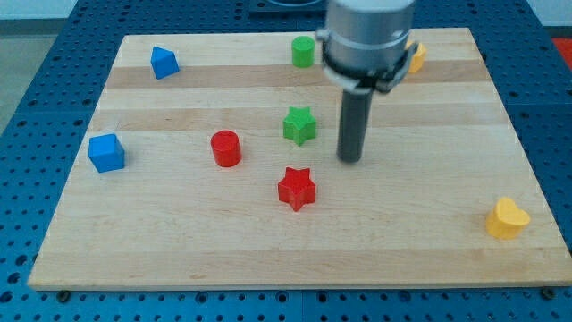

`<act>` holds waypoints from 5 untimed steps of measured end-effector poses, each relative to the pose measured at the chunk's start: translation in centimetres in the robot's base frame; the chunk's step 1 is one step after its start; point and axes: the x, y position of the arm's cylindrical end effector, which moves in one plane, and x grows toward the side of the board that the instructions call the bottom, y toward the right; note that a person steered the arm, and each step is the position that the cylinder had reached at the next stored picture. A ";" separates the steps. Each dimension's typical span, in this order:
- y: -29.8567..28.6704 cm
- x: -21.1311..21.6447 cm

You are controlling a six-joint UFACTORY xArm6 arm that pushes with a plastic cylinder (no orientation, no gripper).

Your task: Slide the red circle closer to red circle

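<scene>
Flanking green star [300, 125]: my tip [350, 159]

Pale wood-grain counter [179, 250] with lighter and darker bands, set on a blue perforated base [36, 107]. Red circle [226, 148] and red star [297, 189]; green star [300, 125] and green cylinder [303, 51]. Two blue blocks [106, 153] [164, 63], yellow heart [507, 218], another yellow block [416, 57] half hidden; dark rod, grey housing [368, 36].
</scene>
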 end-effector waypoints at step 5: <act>-31.6 -7.6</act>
